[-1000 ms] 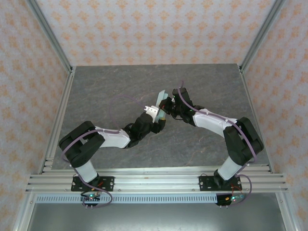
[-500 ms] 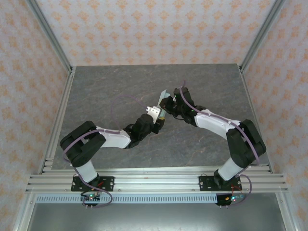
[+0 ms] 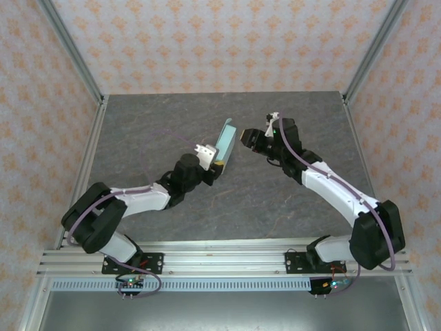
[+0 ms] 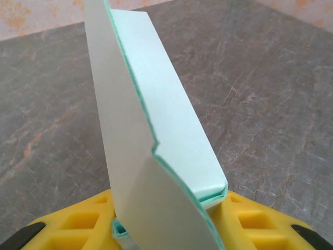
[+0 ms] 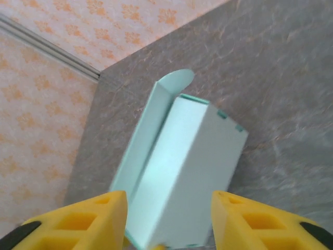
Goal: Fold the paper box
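The paper box point(image 3: 225, 140) is a pale mint-blue card box, partly folded, held tilted above the table. My left gripper point(image 3: 218, 164) is shut on its lower end. In the left wrist view the box point(image 4: 171, 125) rises from between the yellow fingers point(image 4: 260, 219), with a loose flap point(image 4: 125, 135) in front. My right gripper point(image 3: 243, 136) stands open just right of the box, a small gap apart. In the right wrist view the box point(image 5: 182, 166) lies ahead of the spread yellow fingers point(image 5: 88, 219), a rounded tab point(image 5: 174, 79) at its far end.
A grey stone-patterned table point(image 3: 172, 117) lies under both arms. Aluminium frame posts point(image 3: 72, 52) and patterned walls close it in at the back and sides. A metal rail point(image 3: 220, 258) runs along the near edge by the arm bases.
My right gripper has opened, let go of the box and drawn back to the right. My left gripper has closed on the box and carried it slightly left and up.
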`<state>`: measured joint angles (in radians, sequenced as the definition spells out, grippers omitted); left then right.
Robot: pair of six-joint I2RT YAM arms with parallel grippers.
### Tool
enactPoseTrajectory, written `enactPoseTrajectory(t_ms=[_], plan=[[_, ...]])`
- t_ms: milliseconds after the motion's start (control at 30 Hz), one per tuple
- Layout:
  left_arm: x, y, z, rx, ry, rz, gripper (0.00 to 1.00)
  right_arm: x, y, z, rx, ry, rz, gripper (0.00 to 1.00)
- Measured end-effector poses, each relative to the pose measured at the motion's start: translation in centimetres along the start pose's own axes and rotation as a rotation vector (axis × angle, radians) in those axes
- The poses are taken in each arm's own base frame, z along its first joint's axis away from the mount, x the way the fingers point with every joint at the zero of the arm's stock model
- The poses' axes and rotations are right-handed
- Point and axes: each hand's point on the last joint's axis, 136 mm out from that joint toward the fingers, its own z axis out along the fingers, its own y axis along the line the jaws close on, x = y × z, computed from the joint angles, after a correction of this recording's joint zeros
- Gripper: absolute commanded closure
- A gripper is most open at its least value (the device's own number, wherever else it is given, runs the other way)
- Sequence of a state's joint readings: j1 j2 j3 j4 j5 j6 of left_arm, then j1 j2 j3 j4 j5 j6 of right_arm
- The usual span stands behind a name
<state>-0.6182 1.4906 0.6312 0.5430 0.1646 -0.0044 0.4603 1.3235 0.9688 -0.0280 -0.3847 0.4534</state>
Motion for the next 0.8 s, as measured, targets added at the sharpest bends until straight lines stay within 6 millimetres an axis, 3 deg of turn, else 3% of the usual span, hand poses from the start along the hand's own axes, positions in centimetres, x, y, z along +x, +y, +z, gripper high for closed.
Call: enactPoseTrajectory(t_ms=[367, 500, 633, 800], plan=[[-0.9, -0.4, -1.6, 0.235, 0.107, 0.130, 0.68, -1.1, -2.2, -0.7, -0.054, 0.059, -0.593, 0.50], [-2.0, 0.1, -2.0, 0.296, 0.101, 0.174, 0.68, -1.3, -3.7, -0.3, -0.093, 0.077, -0.711, 0.51], [-1.8, -0.4, -2.4, 0.386, 0.133, 0.229, 0.68, -0.3, -5.6, 0.6, -0.130, 0.159, -0.788, 0.51], [-1.2, -1.4, -2.0, 0.493, 0.194, 0.270, 0.68, 0.4, -4.9, 1.1, -0.210, 0.222, -0.873, 0.52]])
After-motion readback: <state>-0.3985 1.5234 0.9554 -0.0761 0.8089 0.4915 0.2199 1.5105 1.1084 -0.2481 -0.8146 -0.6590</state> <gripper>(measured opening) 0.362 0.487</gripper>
